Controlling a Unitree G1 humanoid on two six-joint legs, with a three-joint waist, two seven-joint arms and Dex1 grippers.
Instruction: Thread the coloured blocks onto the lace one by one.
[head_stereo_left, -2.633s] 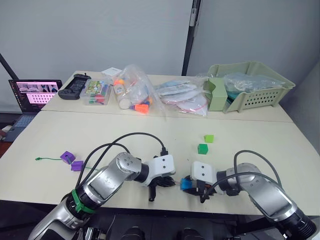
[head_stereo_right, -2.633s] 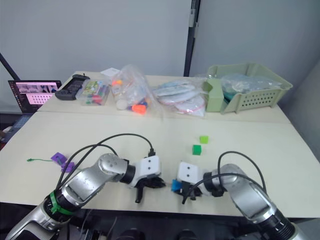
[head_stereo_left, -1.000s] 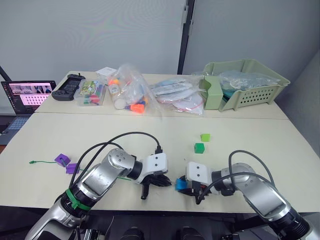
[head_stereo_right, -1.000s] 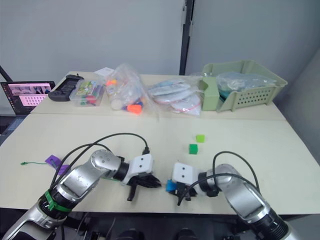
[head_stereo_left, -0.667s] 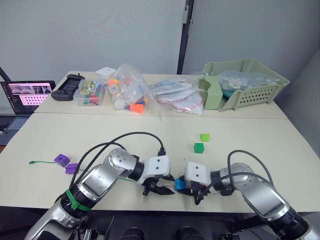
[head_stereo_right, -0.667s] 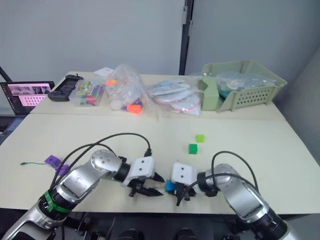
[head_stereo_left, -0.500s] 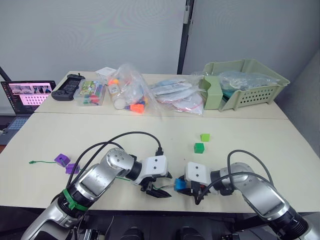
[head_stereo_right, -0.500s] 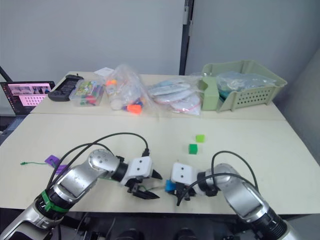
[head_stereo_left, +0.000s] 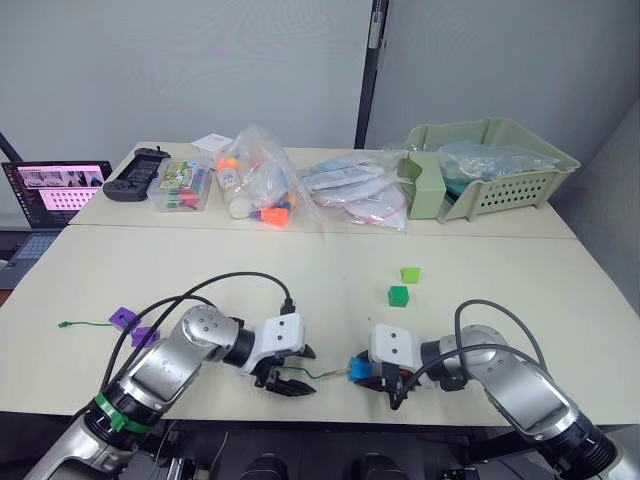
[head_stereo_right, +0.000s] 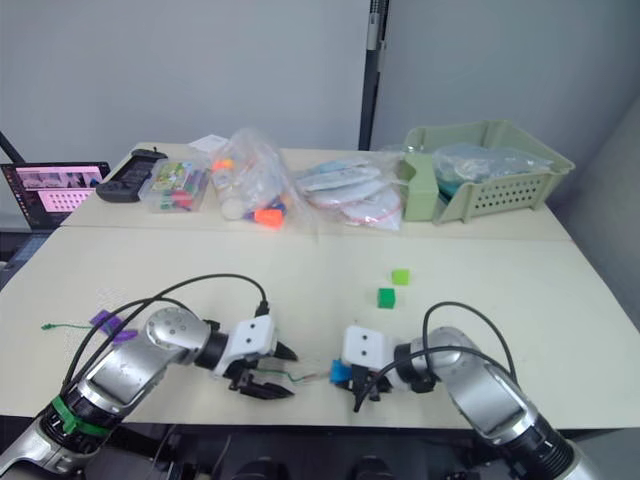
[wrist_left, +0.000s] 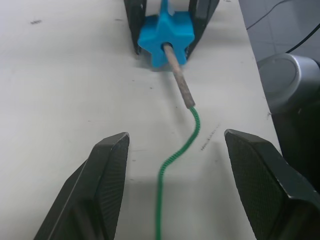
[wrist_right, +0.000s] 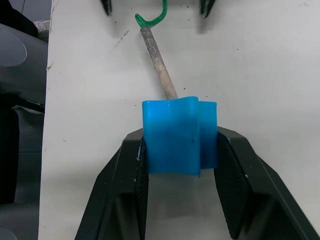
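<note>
Right gripper (wrist_right: 177, 200): clamps the blue block (wrist_right: 179, 135), pale lace tip (wrist_right: 158, 64) stuck in its hole.
Left gripper (wrist_left: 175, 185): fingers spread, green lace (wrist_left: 172, 165) lying between.
Lower left, head view: purple blocks (head_stereo_left: 132, 326).
Centre: green blocks (head_stereo_left: 404, 285).

bright blue block (wrist_right: 179, 136) between the right gripper's (wrist_right: 179, 165) black fingers (wrist_right: 235, 180); green braided lace (wrist_left: 176, 150) with a dull brown tip (wrist_left: 180, 82) between the left gripper's (wrist_left: 175, 185) black fingers (wrist_left: 107, 175).

No legible text anywhere (laptop screen unreadable).
</note>
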